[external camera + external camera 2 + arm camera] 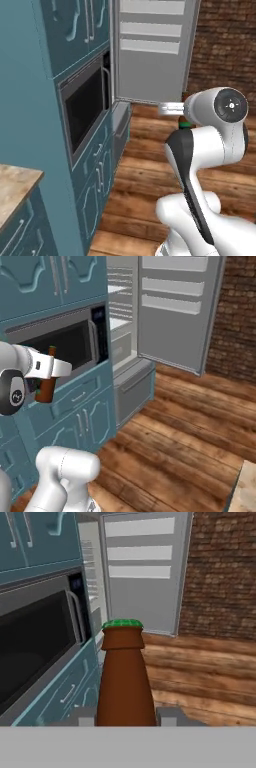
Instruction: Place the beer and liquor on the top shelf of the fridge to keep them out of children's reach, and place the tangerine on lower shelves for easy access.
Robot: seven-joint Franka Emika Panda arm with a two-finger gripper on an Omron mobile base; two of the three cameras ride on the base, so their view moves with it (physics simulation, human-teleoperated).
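The two-finger light grey gripper [126,716] is clamped on the slim dark brown glass beer bottle [125,682], one finger tip at each side of the bottle's body at the bottom centre of the hand view. The bottle stands upright in that grip, in mid-air and clear of every surface. Its body is plain brown and narrows to a short neck, topped by a crimped green cap [122,624]. In the right base view the same bottle [47,385] shows at the left edge, partly behind the white wrist; the body label cannot be made out.

Just to the left of the bottle in the hand view runs the teal cabinet column [60,697] with its pale drawer handles, and above it the black-fronted built-in microwave [35,647] with a grey bar handle. The bottle is near that front but apart from it.

To the right, the brown plank floor [200,677] lies open, stretching to the red-brown brick wall [220,572] at the upper right.

Farther on, the tall grey fridge [125,346] stands open at upper centre. Its grey door [175,316] is swung out to the right with three pale ribbed racks across its inner face. Inside, white slab shelves [119,323] show edge-on beside the cabinet column; which is the topmost cannot be told for certain. The gap between cabinet edge and door is narrow.
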